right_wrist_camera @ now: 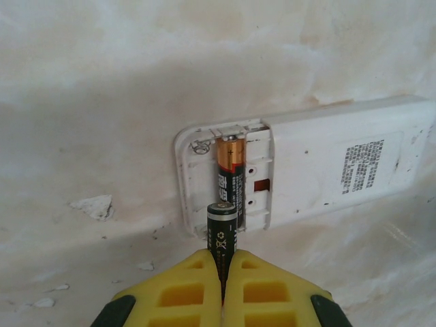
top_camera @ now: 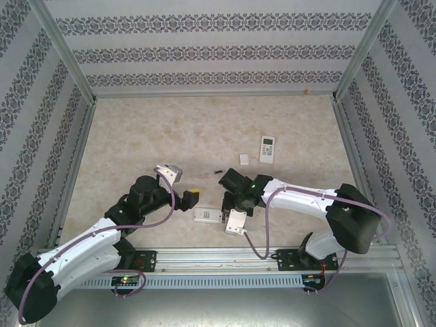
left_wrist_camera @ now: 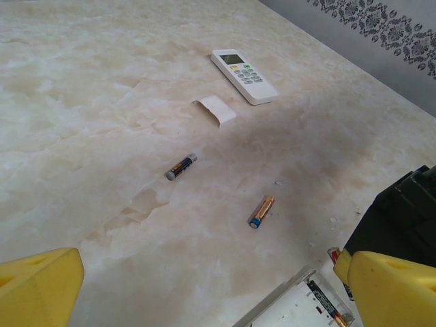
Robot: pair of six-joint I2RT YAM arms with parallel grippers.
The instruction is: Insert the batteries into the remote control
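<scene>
A white remote (right_wrist_camera: 320, 160) lies face down with its battery bay open, seen also from above as the remote (top_camera: 204, 216). One battery (right_wrist_camera: 231, 170) lies in the bay's right slot; the left slot by the spring is bare. My right gripper (right_wrist_camera: 223, 262) is shut on a dark battery (right_wrist_camera: 222, 228), upright just in front of the bay's near edge. My left gripper (left_wrist_camera: 214, 300) is open with nothing between its yellow fingers (left_wrist_camera: 37, 286), to the left of the remote's corner (left_wrist_camera: 300, 306). Two loose batteries lie on the table: a dark one (left_wrist_camera: 180, 166) and a copper one (left_wrist_camera: 261, 211).
A second white remote (left_wrist_camera: 244, 67) lies face up at the back right, also visible as the remote (top_camera: 267, 149), with the small white cover (left_wrist_camera: 216, 110) beside it. The right arm's black body (left_wrist_camera: 402, 218) is close to my left gripper's right finger. Patterned walls enclose the table.
</scene>
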